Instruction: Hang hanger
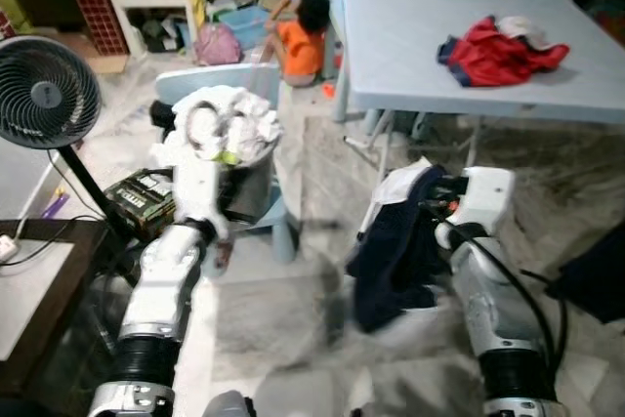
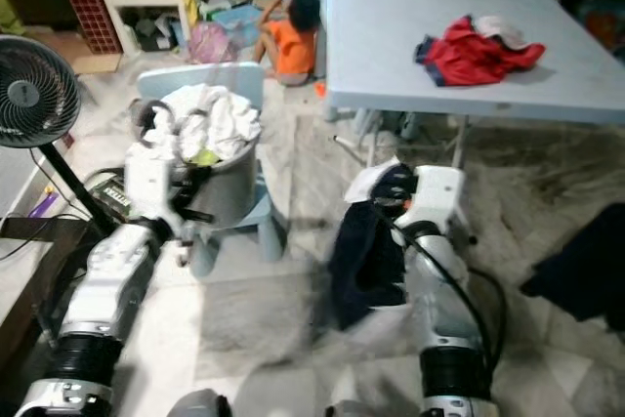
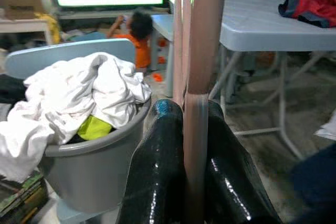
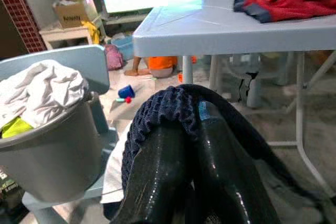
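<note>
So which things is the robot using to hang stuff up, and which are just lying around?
For the job:
- pink hanger, pinched in the left gripper
- dark blue garment, held in the right gripper

Just lying about:
- grey laundry bucket
- red clothes on the table
- black fan

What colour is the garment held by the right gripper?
Dark navy blue knitted garment, with some white fabric beneath; clearest in the right wrist view.
</note>
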Controlling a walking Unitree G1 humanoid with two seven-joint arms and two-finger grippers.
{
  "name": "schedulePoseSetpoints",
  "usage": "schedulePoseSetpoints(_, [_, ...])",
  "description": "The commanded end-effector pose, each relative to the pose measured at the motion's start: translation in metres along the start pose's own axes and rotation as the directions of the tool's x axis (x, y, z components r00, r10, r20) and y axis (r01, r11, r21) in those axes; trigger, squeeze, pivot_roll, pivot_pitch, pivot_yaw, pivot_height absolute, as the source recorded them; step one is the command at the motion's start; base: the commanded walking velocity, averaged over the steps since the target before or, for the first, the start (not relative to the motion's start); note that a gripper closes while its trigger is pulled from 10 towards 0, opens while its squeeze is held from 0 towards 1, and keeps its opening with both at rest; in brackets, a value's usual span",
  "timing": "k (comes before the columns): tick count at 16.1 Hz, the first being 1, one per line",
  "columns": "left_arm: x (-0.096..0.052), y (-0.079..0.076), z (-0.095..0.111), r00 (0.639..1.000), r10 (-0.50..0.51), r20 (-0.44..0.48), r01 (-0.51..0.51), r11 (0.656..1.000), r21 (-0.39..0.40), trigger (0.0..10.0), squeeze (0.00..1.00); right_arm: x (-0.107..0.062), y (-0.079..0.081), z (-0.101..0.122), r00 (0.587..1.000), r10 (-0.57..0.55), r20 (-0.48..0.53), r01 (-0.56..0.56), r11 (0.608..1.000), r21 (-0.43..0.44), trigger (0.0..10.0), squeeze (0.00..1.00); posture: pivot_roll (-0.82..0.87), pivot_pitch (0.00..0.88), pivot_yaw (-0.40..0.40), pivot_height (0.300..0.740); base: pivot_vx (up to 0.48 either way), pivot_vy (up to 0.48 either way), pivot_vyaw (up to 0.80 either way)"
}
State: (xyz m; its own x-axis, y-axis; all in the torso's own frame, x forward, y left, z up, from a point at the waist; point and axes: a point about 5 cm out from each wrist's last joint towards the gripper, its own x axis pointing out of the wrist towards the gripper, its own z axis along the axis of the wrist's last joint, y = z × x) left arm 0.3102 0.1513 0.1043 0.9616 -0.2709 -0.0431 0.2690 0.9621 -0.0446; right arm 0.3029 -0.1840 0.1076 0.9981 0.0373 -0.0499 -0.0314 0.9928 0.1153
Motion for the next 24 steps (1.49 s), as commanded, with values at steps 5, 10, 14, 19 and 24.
schedulePoseSetpoints(5, [0.003,-0.0064,0.0012,1.0,-0.005,0.012,0.005,1.0,-0.012,10.0,0.0,-0.0003,-0.0066,0.011,0.999,-0.015,0.047,0.016,1.0,-0.017,10.0,0.0,0.0,0.0,0.009,0.74,0.0,-0.23,0.0])
schedulePoseSetpoints(10, [0.0037,-0.0039,0.0029,1.0,-0.006,0.02,0.007,0.999,-0.035,10.0,0.0,0.001,-0.0081,0.0121,0.999,-0.022,0.05,0.024,0.999,-0.022,10.0,0.0,0.0,0.0,0.007,0.74,0.0,0.0,0.0])
schedulePoseSetpoints(14, [0.004,-0.0037,0.0046,0.999,-0.016,0.036,0.018,0.998,-0.057,10.0,0.0,0.0012,-0.0084,0.012,0.998,-0.027,0.049,0.028,0.999,-0.019,10.0,0.0,0.0,0.0,0.006,0.74,0.0,0.0,0.0])
schedulePoseSetpoints(19, [0.0026,-0.0027,0.0054,0.999,-0.025,0.047,0.029,0.997,-0.07,10.0,0.0,0.0028,-0.0086,0.0148,0.998,-0.033,0.061,0.035,0.999,-0.033,10.0,0.0,0.0,0.0,0.004,0.74,0.264,0.1,0.0])
schedulePoseSetpoints(24, [0.0013,-0.0055,0.0036,0.998,-0.037,0.045,0.04,0.996,-0.074,10.0,0.0,-0.0002,-0.0076,0.0127,0.998,-0.029,0.057,0.031,0.999,-0.03,10.0,0.0,0.0,0.0,0.005,0.74,0.371,0.247,-0.25])
